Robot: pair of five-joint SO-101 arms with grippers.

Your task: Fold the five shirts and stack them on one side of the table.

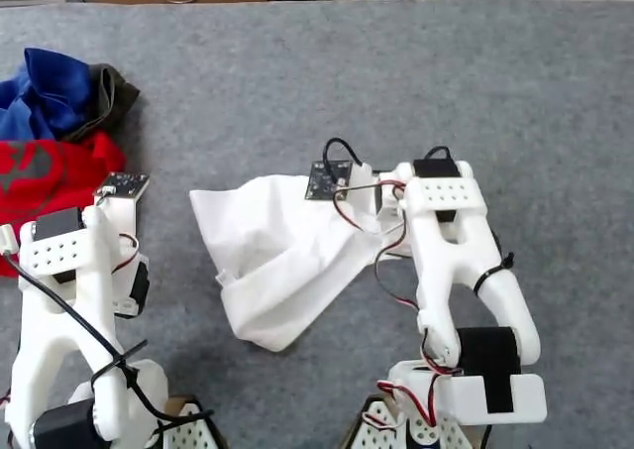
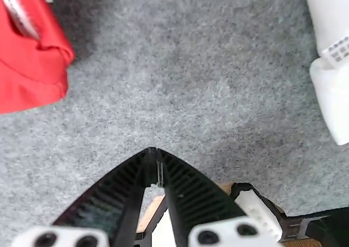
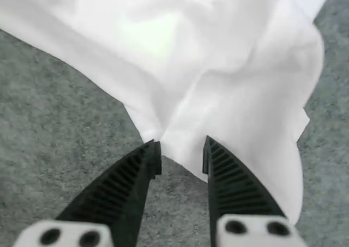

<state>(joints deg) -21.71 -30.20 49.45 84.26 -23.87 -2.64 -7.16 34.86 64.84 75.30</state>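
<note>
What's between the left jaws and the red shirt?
Bare grey mat from the left gripper to the red shirt, in the left wrist view.

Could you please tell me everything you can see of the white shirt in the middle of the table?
The white shirt is plain, soft-looking cloth, not yet folded, crumpled into a creased, roughly triangular heap. It lies flat on the grey felt-like table, near the middle. One side runs under the right arm's wrist, where the open right gripper has its tips at the cloth's edge, a fold lying between them.
</note>
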